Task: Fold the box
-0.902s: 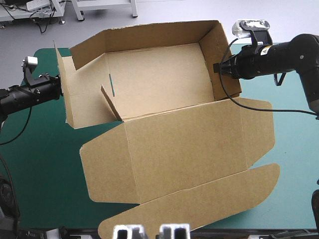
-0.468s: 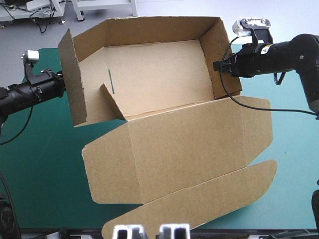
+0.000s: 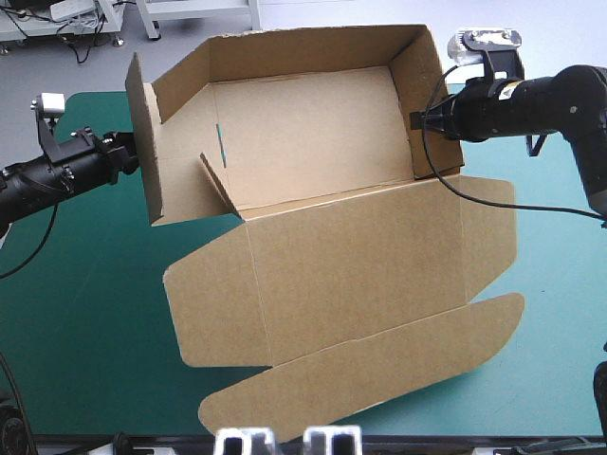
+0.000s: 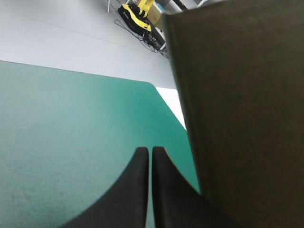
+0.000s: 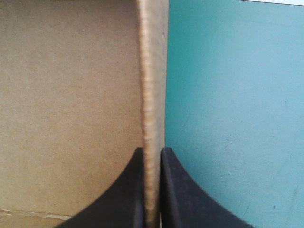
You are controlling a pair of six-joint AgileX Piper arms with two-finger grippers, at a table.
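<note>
Teal-green desk (image 3: 76, 322) cover, plenty of it bare on both flanks. The brown box (image 3: 313, 142) sits across the middle, its long axis running from one arm to the other. The far half stands up as a tray. The lid (image 3: 351, 275) lies flat toward my near edge, with its tuck flap (image 3: 379, 365) nearest me.

The right wall (image 3: 432, 104) is upright, and my right jaws are pinching its edge, the board clamped between the black fingers (image 5: 178, 199). The left wall (image 3: 152, 171) is raised too. My left jaws are pressed together, holding nothing, just outside it. In the left wrist view that board rises right beside the fingers (image 4: 135, 190), though I can't tell whether they're touching. A small inner flap (image 3: 216, 185) is cocked up inside the tray's left end.

My read: the left arm is the one to move. Its wall leans outward, away from the box's centre, so it's a sideways nudge with the right side anchoring. The cover looks slick, so the box could skate.
</note>
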